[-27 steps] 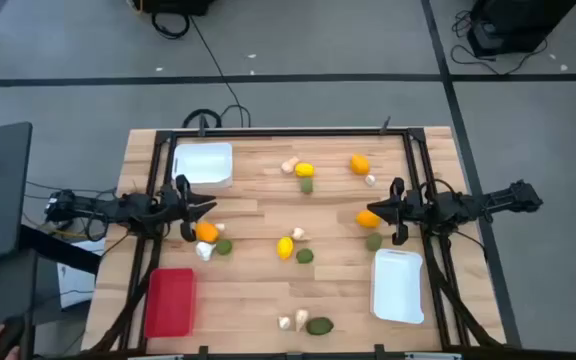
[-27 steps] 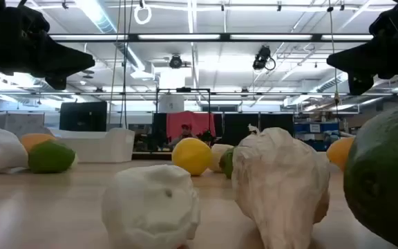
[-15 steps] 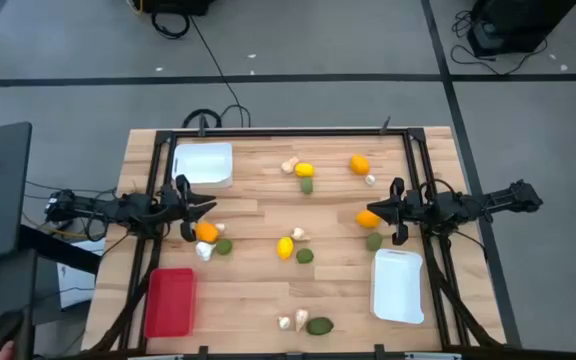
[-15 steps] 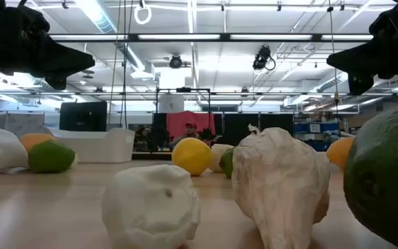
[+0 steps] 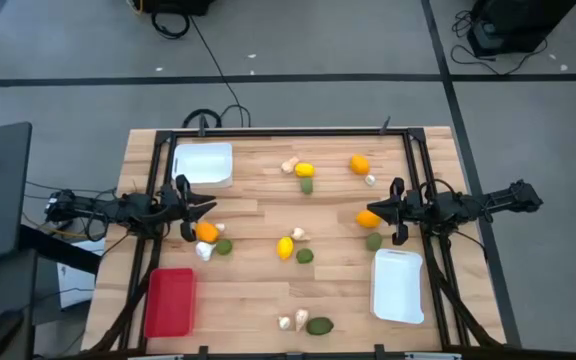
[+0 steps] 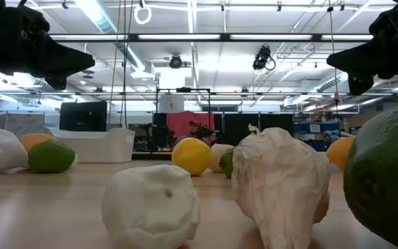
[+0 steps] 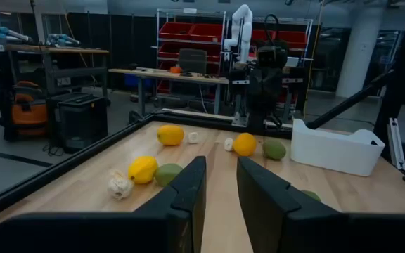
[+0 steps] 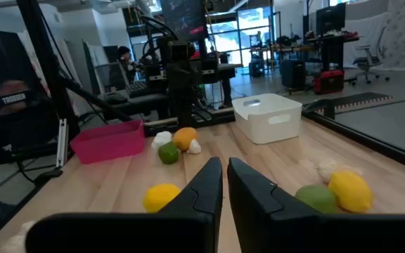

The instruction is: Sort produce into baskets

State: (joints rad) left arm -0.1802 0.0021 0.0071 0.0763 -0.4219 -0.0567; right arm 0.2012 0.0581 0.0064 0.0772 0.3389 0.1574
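Observation:
The produce lies scattered on the wooden table: an orange fruit (image 5: pixel 206 231), a green fruit (image 5: pixel 224 246) and a garlic piece (image 5: pixel 204 251) lie by my left gripper (image 5: pixel 211 206). An orange fruit (image 5: pixel 368 218) and a green fruit (image 5: pixel 373 240) lie by my right gripper (image 5: pixel 370 210). More pieces lie around the middle (image 5: pixel 285 247), the far side (image 5: pixel 304 170) and the near edge (image 5: pixel 319 325). Both grippers hover above the table and hold nothing. The left gripper (image 7: pixel 221 165) stands a little open and the right gripper (image 8: pixel 225 163) is shut.
One white tray (image 5: pixel 203 163) stands at the far left, another white tray (image 5: pixel 398 285) at the near right, and a red tray (image 5: pixel 170 302) at the near left. A dark frame rail (image 5: pixel 288 131) runs along the table's far edge and sides. People show in the room behind.

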